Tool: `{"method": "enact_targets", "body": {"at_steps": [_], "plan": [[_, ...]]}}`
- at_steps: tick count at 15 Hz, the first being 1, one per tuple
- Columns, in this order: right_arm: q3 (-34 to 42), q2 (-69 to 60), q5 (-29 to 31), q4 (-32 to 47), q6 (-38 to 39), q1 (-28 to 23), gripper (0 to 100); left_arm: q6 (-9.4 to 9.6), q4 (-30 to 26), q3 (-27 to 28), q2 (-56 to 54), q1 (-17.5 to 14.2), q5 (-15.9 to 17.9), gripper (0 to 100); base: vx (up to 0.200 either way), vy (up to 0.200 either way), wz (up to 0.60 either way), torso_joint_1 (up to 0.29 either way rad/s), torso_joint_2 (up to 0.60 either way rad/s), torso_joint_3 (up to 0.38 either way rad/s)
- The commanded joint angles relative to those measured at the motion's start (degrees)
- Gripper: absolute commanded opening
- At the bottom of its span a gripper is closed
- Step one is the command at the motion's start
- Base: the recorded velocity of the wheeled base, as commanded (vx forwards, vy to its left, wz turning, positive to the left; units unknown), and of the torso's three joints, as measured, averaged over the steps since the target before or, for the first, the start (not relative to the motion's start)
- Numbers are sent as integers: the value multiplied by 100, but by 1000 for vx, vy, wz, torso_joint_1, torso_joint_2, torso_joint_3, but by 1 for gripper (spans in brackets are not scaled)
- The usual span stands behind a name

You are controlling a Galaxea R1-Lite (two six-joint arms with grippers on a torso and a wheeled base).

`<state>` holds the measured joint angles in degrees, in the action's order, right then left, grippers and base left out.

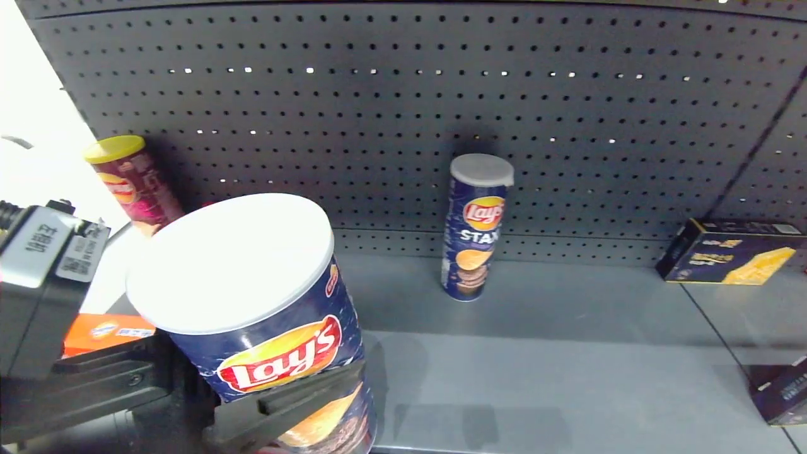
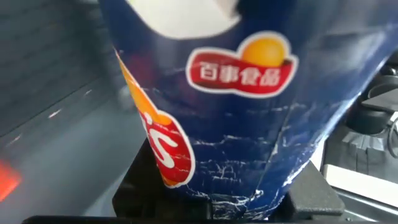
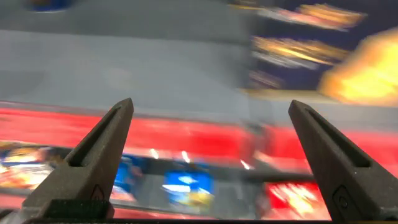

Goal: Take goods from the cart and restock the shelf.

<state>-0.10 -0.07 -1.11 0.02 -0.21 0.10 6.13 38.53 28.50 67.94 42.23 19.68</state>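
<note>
Shelf (image 1: 567,328) was flat grey painted metal, smooth, with a perforated back panel (image 1: 378,94) behind it and plenty of bare deck between the stock.

Held can (image 1: 252,302): tall cardboard tube, glossy dark-blue wrap, flat white plastic lid. It was tilted and raised over the shelf's front-left part. Left gripper (image 1: 271,403) had its jaws closed across the tube's lower half, with one black finger running across the front of the label.

Step in hand, as I read it: set this can down on the shelf. To do it well:
- bring the tube upright first
- lower until the base sits flat on the deck
- park it near the standing can (image 1: 474,230) without touching it
- only then release

The tube is tall on a narrow base, so it would likely tip easily. The wrap looked slick, so a loose grip could let it slide.

Standing can was the same blue type with a pale lid, upright at mid-shelf close to the back panel. Maroon can (image 1: 132,183) with a yellow lid stood at far left by the panel, looking tilted.

Dark box (image 1: 731,252), a flat carton with yellow print, lay at the right rear. A second dark box (image 1: 782,391) sat at the right front, and an orange box (image 1: 107,331) sat low at left.

Right gripper (image 3: 210,109) had its jaws wide apart, holding nothing.
</note>
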Motion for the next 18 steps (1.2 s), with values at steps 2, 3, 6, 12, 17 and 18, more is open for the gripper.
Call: {"method": "enact_targets", "body": {"at_steps": [2,3,6,12,17,18], "plan": [[1,7,-3,-2,3,-1,100,-7,23,-46,9,-39,-8,0,0,0,0,0,0,0],[1,7,-3,-2,3,-1,100,-7,23,-55,9,-48,-8,0,0,0,0,0,0,0],[1,7,-12,-2,-14,-1,100,-16,14,-90,0,-83,-43,0,0,0,0,0,0,0],[1,7,-12,-2,-50,-1,100,-16,23,-222,0,-162,-87,0,0,0,300,1,0,-1],[1,7,-3,-2,-14,-1,100,-7,31,-257,9,-250,-87,0,0,0,0,0,0,0],[1,7,-3,-2,-14,-1,100,11,31,-257,9,-259,-78,0,0,0,0,0,0,0]]}}
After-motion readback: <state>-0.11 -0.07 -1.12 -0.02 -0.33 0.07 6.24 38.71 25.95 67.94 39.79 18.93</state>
